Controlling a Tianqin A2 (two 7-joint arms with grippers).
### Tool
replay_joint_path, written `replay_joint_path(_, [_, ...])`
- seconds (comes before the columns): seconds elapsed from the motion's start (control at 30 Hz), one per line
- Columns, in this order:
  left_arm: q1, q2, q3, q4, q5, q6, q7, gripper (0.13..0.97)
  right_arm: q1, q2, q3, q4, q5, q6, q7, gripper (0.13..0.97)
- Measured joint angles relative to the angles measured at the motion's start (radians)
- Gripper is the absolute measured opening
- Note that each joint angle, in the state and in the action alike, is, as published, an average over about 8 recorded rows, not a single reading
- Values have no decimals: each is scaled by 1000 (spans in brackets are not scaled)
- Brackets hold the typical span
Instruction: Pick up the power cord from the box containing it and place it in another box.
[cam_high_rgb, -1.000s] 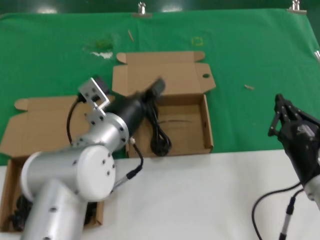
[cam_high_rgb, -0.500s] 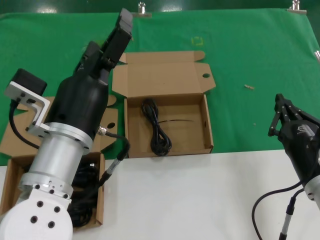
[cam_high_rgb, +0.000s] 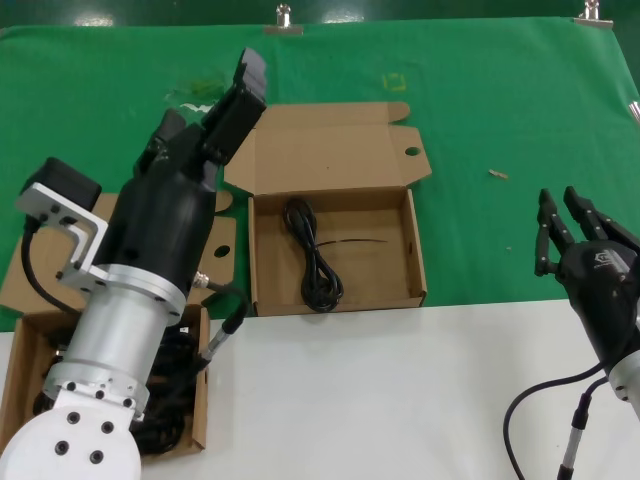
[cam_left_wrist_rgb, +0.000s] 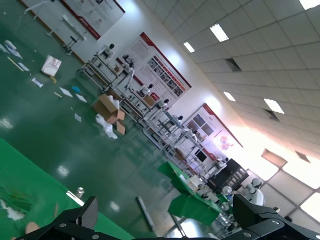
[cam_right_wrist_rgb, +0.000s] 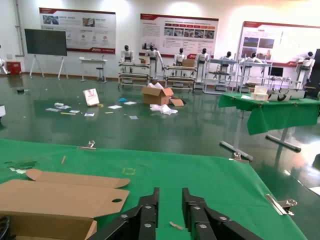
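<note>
Cord (cam_high_rgb: 313, 258) lies coiled in the centre box (cam_high_rgb: 336, 215), at its left side, so delivery looks done. A second box (cam_high_rgb: 22, 345) sits near left, largely hidden by the left arm. The left gripper (cam_high_rgb: 215, 118) is raised, empty, fingers spread wide; it should lift clear without clipping the lid. The right gripper (cam_high_rgb: 568, 228) waits far right, fingers open. No writing is readable on the boxes.

The tabletop (cam_high_rgb: 400, 390) is white in front and covered with green cloth (cam_high_rgb: 500, 110) behind. Two open cartons lie on it: one (cam_high_rgb: 415, 265) mid-cloth, one (cam_high_rgb: 22, 370) at the left front edge.
</note>
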Motion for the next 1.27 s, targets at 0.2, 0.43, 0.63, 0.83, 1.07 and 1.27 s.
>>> replay_joint_path(0.2, [14,0,-2,21,-68,-21,115,957,0,0,0,0,0,0,0,235])
replay_joint_path(0.43, [30,0,-5,47,-149,-47,252,963,0,0,0,0,0,0,0,354])
replay_joint_path(0.63, [44,0,-7,68,-217,-68,369,966,0,0,0,0,0,0,0,480])
replay_joint_path(0.83, [57,0,-9,90,-286,-90,486,966,0,0,0,0,0,0,0,606])
replay_joint_path(1.07, [73,0,-12,115,-366,-115,624,966,0,0,0,0,0,0,0,756])
replay_joint_path(1.27, [84,0,-14,131,-417,-132,710,966,0,0,0,0,0,0,0,836])
